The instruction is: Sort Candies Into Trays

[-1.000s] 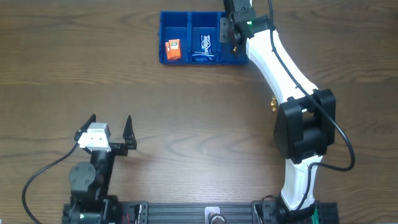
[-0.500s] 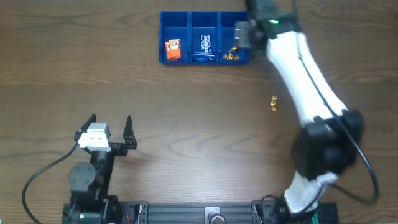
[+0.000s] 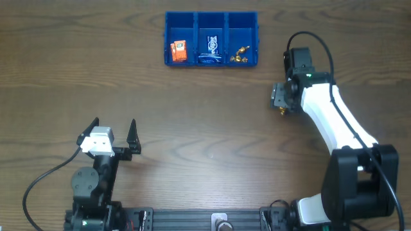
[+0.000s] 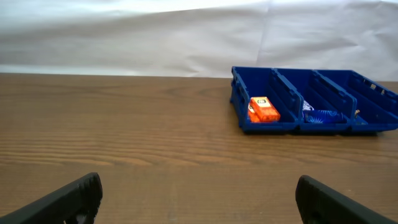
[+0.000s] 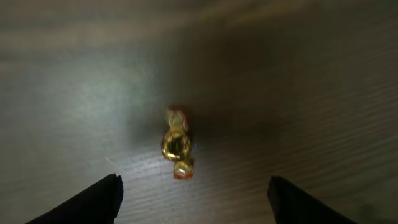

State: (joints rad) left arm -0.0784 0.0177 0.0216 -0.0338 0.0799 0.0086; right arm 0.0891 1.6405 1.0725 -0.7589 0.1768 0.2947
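Directly under the right pincer (image 5: 194, 186), between its 2 widely spread fingers, lies 1 loose candy (image 5: 176, 144) on the wooden table (image 3: 192, 115). It is a small round sweet in shiny gold foil with both ends twisted, and neither finger touches it. Near that pincer, farther from the arm's base, sits 1 blue tray (image 3: 212, 14) with 3 compartments in a row. The compartment nearest the right pincer holds a small cluster of gold candies (image 3: 240, 55), their number unclear. The middle compartment holds 2 blue-wrapped candies (image 3: 211, 46), and the farthest holds 2 orange candies (image 3: 178, 51). The left pincer (image 3: 114, 131) hangs with its 2 fingers spread apart, gripping nothing, the tray well ahead of it.
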